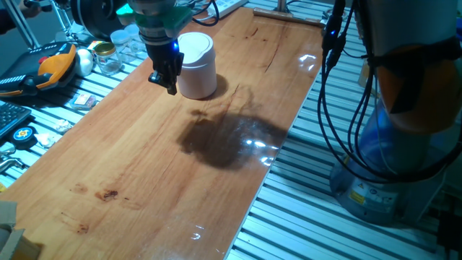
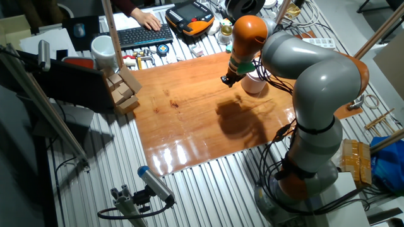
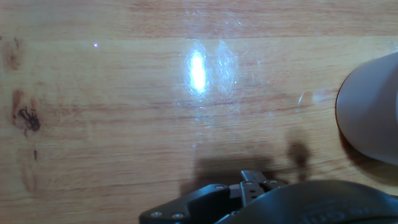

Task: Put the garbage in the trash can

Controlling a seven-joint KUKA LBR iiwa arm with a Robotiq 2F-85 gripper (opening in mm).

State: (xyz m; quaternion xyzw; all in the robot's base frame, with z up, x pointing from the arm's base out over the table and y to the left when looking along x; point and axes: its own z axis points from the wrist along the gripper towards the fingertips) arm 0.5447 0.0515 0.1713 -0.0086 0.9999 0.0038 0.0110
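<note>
The trash can (image 1: 196, 65) is a small white bin with a domed lid, standing upright at the far end of the wooden table. It also shows in the other fixed view (image 2: 255, 82), and its side wall is at the right edge of the hand view (image 3: 372, 112). My gripper (image 1: 164, 79) hangs well above the table, just left of the bin and close to its side. Its dark fingers point down at the table, and they are shut. The garbage wad does not show in any view.
The wooden table (image 1: 144, 166) has a grooved metal bench around it. Beyond its far left edge are clear glass jars (image 1: 108, 58), an orange tool (image 1: 54, 66) and flat paper scraps (image 1: 85, 100). Black cables (image 1: 339, 87) hang at the right, by the arm's base.
</note>
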